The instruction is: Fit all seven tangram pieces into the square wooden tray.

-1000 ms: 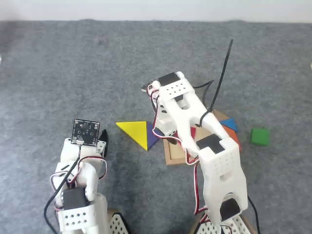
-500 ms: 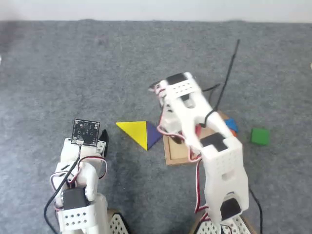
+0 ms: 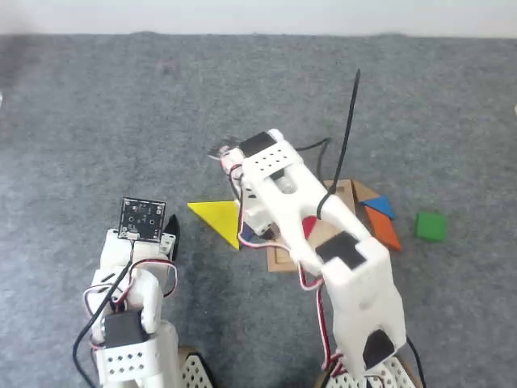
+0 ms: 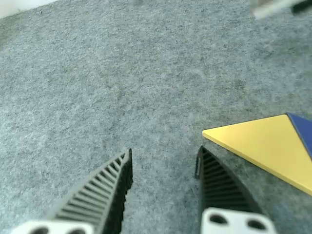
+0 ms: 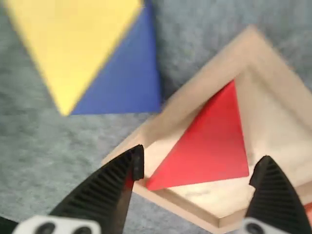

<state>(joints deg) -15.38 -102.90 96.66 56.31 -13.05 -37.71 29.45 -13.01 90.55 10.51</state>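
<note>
High view, yellow triangle [image 3: 220,217] apparently pointing left

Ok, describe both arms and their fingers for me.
Both the left arm and right arm are white plastic with perforated shells and black motors, strung with red, white and black wires. Fingers are black, ribbed and pointed.

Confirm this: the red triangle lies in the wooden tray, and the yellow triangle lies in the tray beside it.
Not quite. The red triangle does lie in the wooden tray, but the yellow triangle lies outside it on the grey mat, against the blue piece; the right wrist view shows this.
</note>
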